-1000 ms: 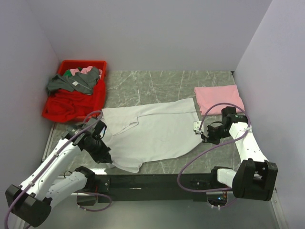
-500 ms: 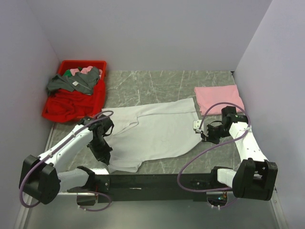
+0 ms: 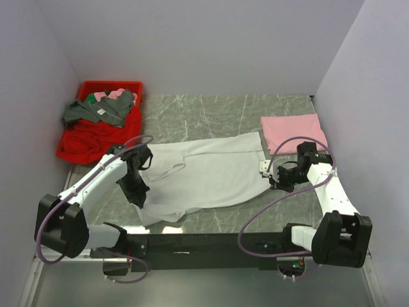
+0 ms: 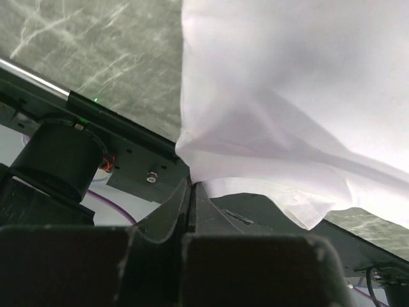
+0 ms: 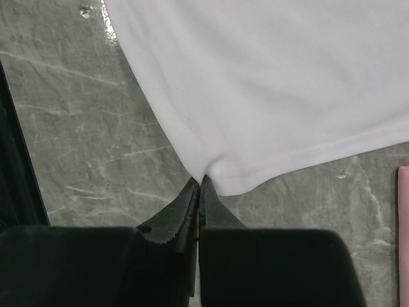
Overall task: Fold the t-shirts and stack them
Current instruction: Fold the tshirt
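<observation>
**Fingers [image 5: 180, 211] pinching cloth at both ends**

The left gripper [image 4: 192, 185] is pressed together on a bunched near-left edge of the plain white short-sleeved cloth t-shirt [image 3: 204, 176]. The right gripper [image 5: 201, 181] nips its hem at the right end. The shirt lies spread across the middle of the grey marble-patterned table [image 3: 217, 109]. It looks light and limp, so it should sag and crease — best held at hem corners, with both ends taut. A folded pale pink t-shirt [image 3: 293, 132] lies just beyond its far-right corner, and a red plastic bin [image 3: 108, 84] of clothes sits far left. Pale lavender walls close three sides — little swing room.
</observation>
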